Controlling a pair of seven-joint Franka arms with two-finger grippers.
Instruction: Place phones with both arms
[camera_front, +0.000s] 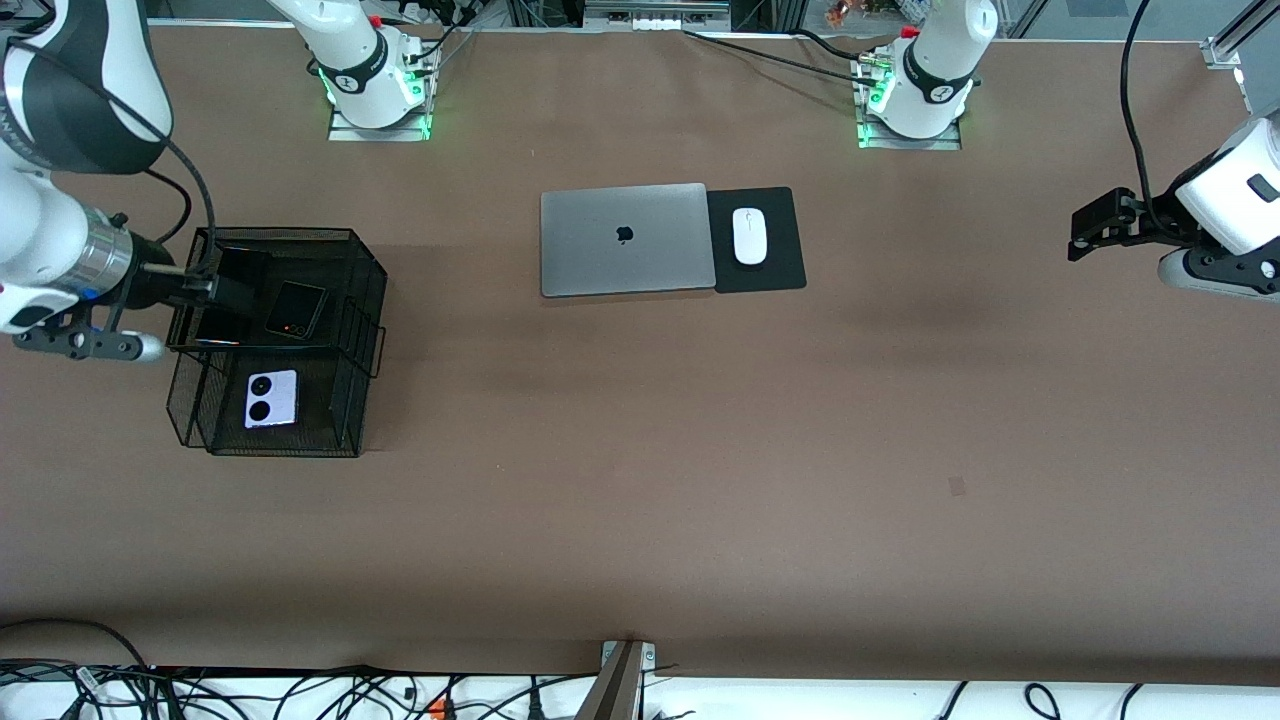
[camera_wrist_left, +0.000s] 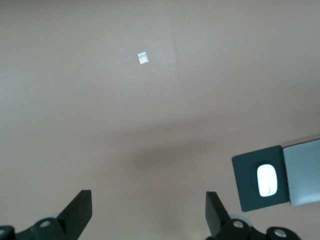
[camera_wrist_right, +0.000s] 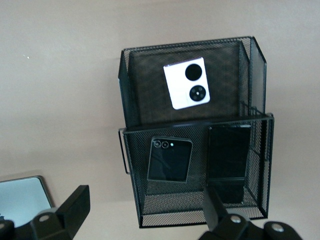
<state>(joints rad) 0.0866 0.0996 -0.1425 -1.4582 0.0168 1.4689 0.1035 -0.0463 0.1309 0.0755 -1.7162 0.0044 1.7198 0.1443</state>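
Note:
A black mesh rack (camera_front: 371, 268) stands at the right arm's end of the table. On its upper tier lie a small dark flip phone (camera_front: 296, 310) and, beside it, a long black slab phone (camera_front: 222, 325). The lower tier, nearer the front camera, holds a lavender-white phone (camera_front: 271, 398) with two black lenses. My right gripper (camera_front: 215, 290) hovers over the upper tier, open and holding nothing. The right wrist view shows the slab (camera_wrist_right: 227, 160), the flip phone (camera_wrist_right: 169, 159), the white phone (camera_wrist_right: 187, 83) and the open right gripper (camera_wrist_right: 145, 197). My left gripper (camera_front: 1085, 232) waits open over bare table (camera_wrist_left: 148, 196).
A shut silver laptop (camera_front: 625, 240) lies mid-table toward the bases. Beside it, a white mouse (camera_front: 748, 236) rests on a black pad (camera_front: 775, 262). A small tape mark (camera_front: 957, 486) sits on the brown tabletop toward the left arm's end.

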